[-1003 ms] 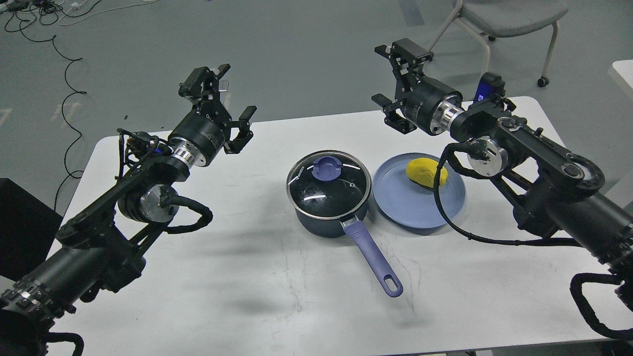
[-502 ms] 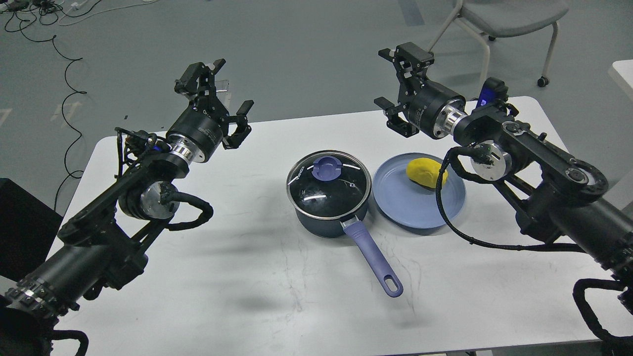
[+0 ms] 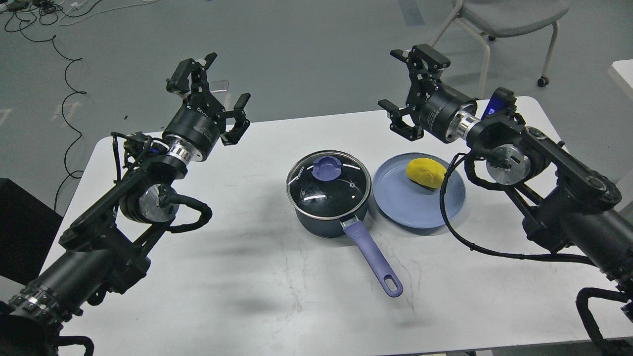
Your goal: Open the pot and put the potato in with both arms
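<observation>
The dark navy pot (image 3: 324, 220) stands at the table's middle, its purple-blue handle (image 3: 374, 260) pointing toward the front. A glass lid (image 3: 328, 184) with a purple knob (image 3: 326, 168) sits on it. The yellow potato (image 3: 426, 172) lies on a light-blue plate (image 3: 415, 207) right of the pot. My left gripper (image 3: 210, 91) is open and empty, raised above the table's back left, well left of the pot. My right gripper (image 3: 405, 86) is open and empty, raised behind the plate.
The white table (image 3: 247, 277) ends near the front and right edges. A black cable (image 3: 455, 222) from my right arm hangs over the plate's right side. A grey chair (image 3: 504, 20) stands on the floor behind. Cables (image 3: 64, 64) lie on the floor at back left.
My left gripper has drawn back to the left and risen. My right gripper has moved right and slightly down. Pot, lid, potato and plate have not moved.
</observation>
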